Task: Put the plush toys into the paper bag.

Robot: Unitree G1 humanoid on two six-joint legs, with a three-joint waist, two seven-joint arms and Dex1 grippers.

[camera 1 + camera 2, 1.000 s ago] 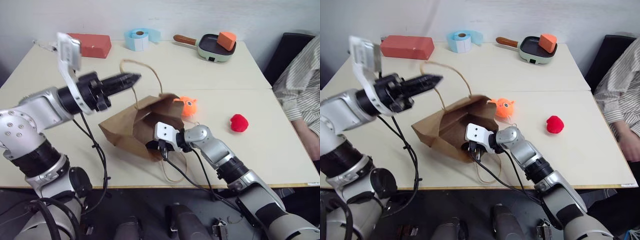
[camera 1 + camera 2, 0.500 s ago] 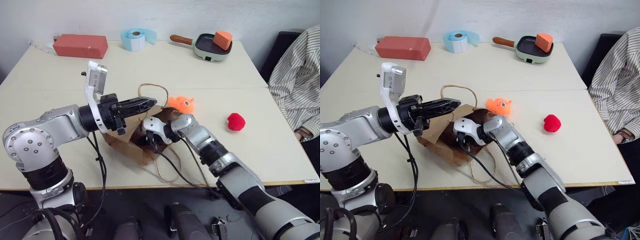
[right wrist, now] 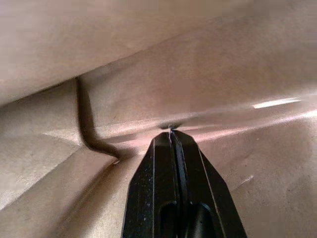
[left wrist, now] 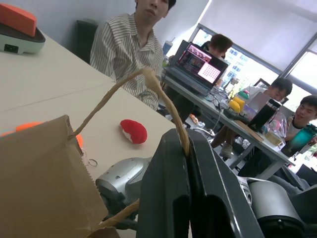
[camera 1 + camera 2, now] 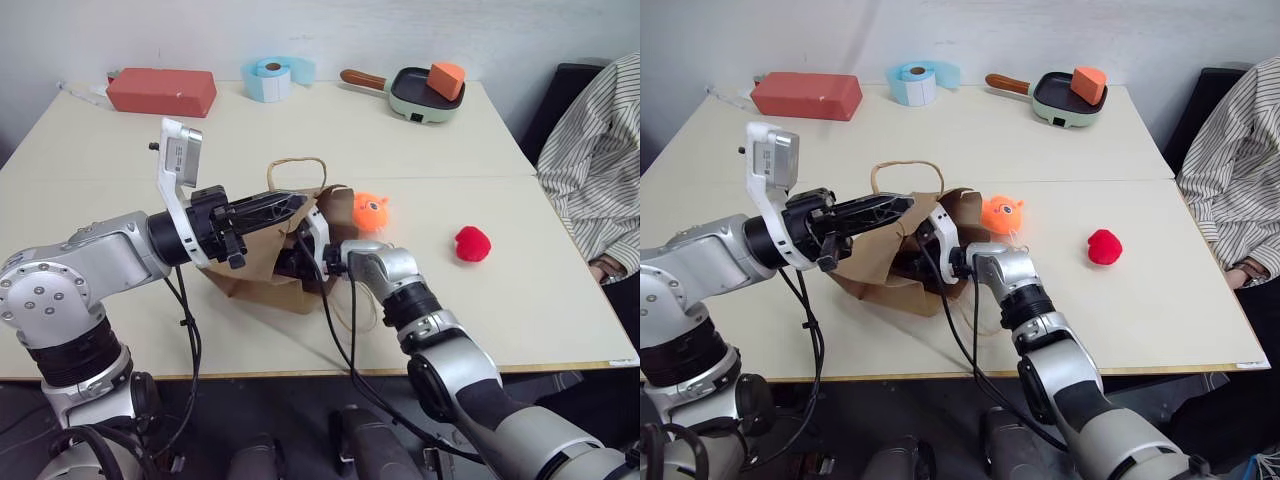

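Holding the paper bag [image 5: 262, 262] by one cord handle [image 4: 148, 89], the left claw [image 5: 292, 201] is clamped on that loop and now sits lower and closer to the bag than a second ago. The right claw [image 3: 171, 136], fingers together, has pushed inside the mouth against the creased brown wall. Judging by this, the bag is being opened and propped. Both plush toys lie outside on the counter [image 5: 520, 300]: the orange one [image 5: 369, 211] beside the bag, the red one [image 5: 474, 243] well apart.

no readable text, label roll [image 5: 270, 77] blank, laptop screen [image 4: 199, 63] contents too small to make out
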